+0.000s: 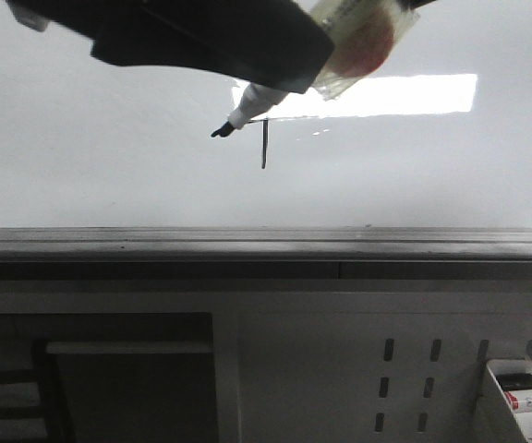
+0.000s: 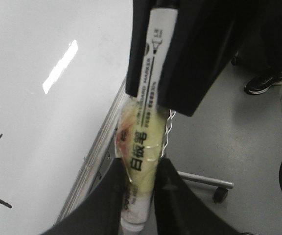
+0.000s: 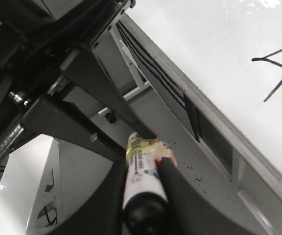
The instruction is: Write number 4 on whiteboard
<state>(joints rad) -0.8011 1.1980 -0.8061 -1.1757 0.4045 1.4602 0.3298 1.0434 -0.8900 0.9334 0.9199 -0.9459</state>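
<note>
Closest to the front camera, low on the right, sits a small tray [image 1: 484,399] with spare pens in it, beside a slotted metal panel. Beyond that runs the grey edge rail [image 1: 266,242], and past it the whiteboard [image 1: 81,157] spreads away, glossy and white, with a bright rectangular glare far right of centre.

Over the board hangs the marker [image 1: 247,113], nib angled down to the left and, as far as I can tell, just clear of the surface. The number 4 [image 1: 264,148] lies immediately right of the nib; the front view shows its stem and a bit of crossbar, while the right wrist view shows slant, bar and stem all crossing, so the figure looks drawn.

The left gripper [image 2: 141,164] is clamped around the yellowish padding [image 2: 141,142] wrapped on the barrel. The right gripper [image 3: 143,164] has its fingers pressed to either side of the same pen near its black end, so both claws appear closed on it.

I judge the marker light, stiff and slick on bare plastic, so the padded wrap is the sensible place to hold. The board is rigid, but fresh ink would smear easily, so lift straight off
</note>
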